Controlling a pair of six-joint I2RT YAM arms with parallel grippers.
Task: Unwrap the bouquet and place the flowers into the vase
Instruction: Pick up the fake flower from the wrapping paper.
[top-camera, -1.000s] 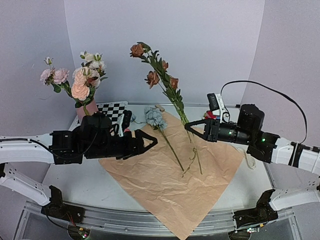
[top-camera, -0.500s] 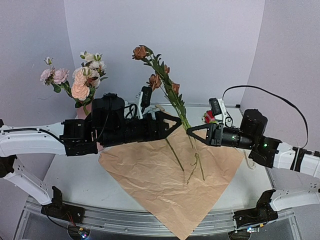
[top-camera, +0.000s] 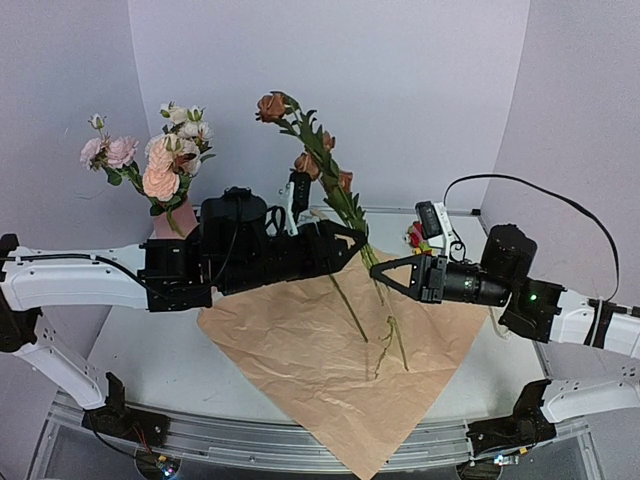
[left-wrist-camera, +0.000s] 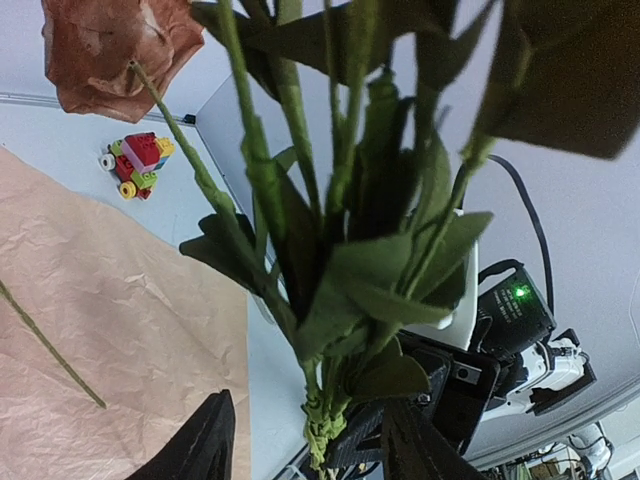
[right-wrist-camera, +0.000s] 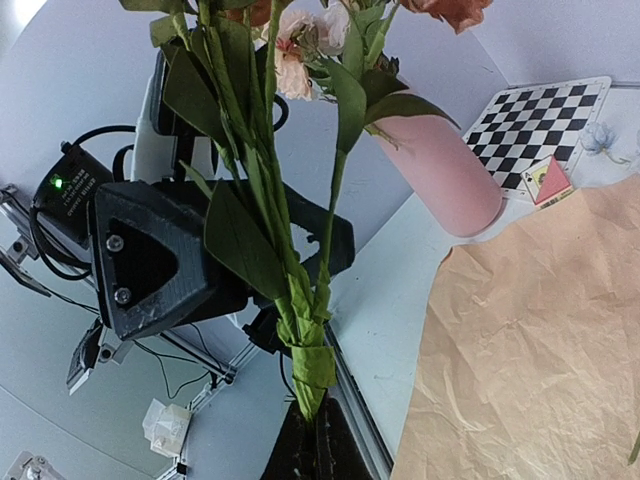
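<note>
At the left the vase (right-wrist-camera: 440, 170) stands upright on the tabletop (top-camera: 150, 360) with pink and white flowers (top-camera: 160, 160) already in it. The left gripper (top-camera: 355, 242), jaws half apart, straddles a rust-brown spray (top-camera: 320, 150) without clamping it, as far as the wrist view shows. The right gripper (top-camera: 380, 270) is pinched tight on that spray's base, holding it upright above the kraft paper (top-camera: 320, 370), which lies spread flat. Unwrapping isn't finished; this spray and the loose stem (top-camera: 350, 308) on the paper are left to go in.
</note>
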